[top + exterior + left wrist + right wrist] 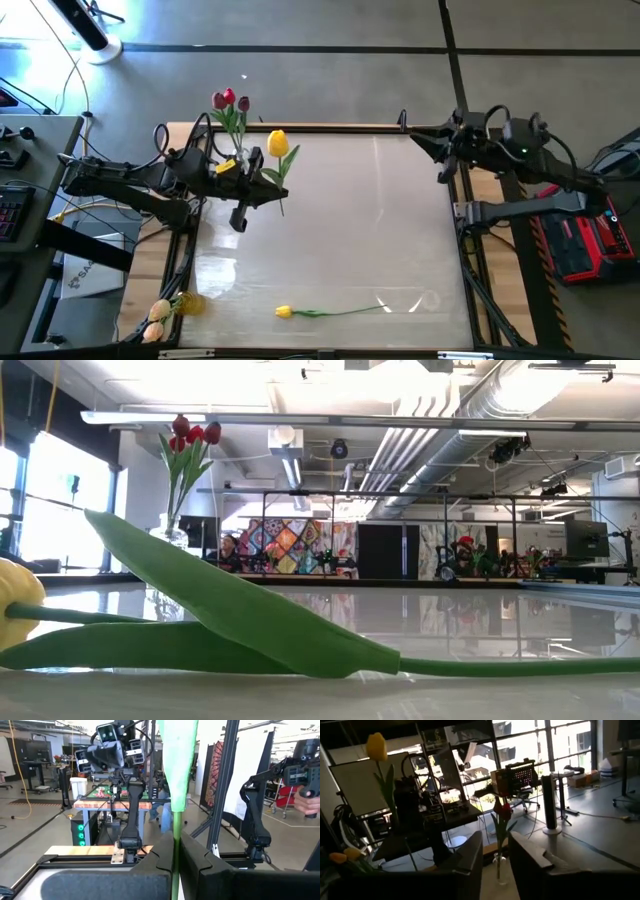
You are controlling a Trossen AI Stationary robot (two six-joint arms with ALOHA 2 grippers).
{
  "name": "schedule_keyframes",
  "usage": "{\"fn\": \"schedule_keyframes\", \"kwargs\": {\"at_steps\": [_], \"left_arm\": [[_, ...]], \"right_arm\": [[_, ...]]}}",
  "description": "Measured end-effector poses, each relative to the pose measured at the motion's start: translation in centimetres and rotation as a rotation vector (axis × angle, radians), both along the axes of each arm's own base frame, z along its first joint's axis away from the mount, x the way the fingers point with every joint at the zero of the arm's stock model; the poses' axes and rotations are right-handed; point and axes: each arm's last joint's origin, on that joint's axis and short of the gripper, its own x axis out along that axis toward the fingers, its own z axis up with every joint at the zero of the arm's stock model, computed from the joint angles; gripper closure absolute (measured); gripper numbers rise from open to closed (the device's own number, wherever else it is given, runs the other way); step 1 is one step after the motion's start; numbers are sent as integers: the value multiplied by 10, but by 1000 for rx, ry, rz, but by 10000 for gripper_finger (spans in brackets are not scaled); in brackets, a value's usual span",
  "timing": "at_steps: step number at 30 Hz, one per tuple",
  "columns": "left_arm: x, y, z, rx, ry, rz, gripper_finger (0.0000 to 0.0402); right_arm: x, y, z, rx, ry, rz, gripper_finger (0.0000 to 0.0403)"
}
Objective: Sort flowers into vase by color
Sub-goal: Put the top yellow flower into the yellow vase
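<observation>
My left gripper (274, 179) is over the table's far left part, shut on a yellow tulip (278, 143), which also shows in the right wrist view (376, 746). Just beyond it, a clear vase (502, 870) at the far edge holds red and maroon tulips (230, 99). A second yellow tulip (284, 312) lies flat on the table near the near edge, stem pointing right; it fills the low view's foreground (230, 615). My right gripper (418, 141) waits open at the far right edge. My left gripper pinches the yellow tulip's green stem (175, 827) between its two fingers, below a broad leaf (177, 760). The fingers come level from the table's left and lie across the stem. The tulip stands upright, lifted clear of the table, head above the fingers.
Another vase with yellow and cream tulips (160, 316) stands at the table's near left corner. The table's wooden rim (330, 127) runs along the far edge. The white tabletop's middle and right (380, 220) are bare. A person's hand (307, 800) shows in the room beyond.
</observation>
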Motion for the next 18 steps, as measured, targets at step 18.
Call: {"fn": "schedule_keyframes", "kwargs": {"at_steps": [18], "left_arm": [[-21,16,0,66,74,73,401]], "right_arm": [[10,-10,-13,-5,128,48,221]]}}
